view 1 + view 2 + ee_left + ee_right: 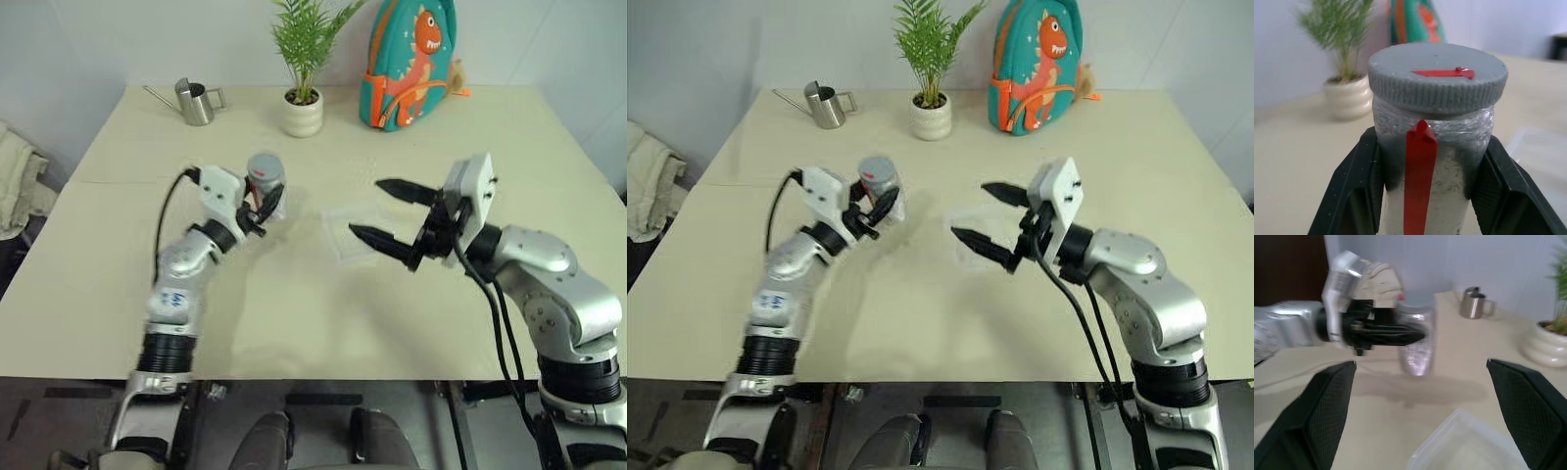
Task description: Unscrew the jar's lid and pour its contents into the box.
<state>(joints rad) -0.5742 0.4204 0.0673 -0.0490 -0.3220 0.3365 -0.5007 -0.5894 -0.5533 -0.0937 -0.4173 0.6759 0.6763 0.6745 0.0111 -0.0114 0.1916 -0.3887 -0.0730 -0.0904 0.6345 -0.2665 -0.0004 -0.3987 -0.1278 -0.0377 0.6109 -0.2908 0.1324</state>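
left gripper (263, 209) clamped on jar (266, 182) (grey lid (1437, 76) on), probably clear of the table (294, 313), right gripper (392, 215) wide open beside clear box (350, 231)

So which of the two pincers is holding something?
The left pincer. It is shut around the jar, just under its grey lid. The right pincer stands wide open, with nothing in it, over the clear box.
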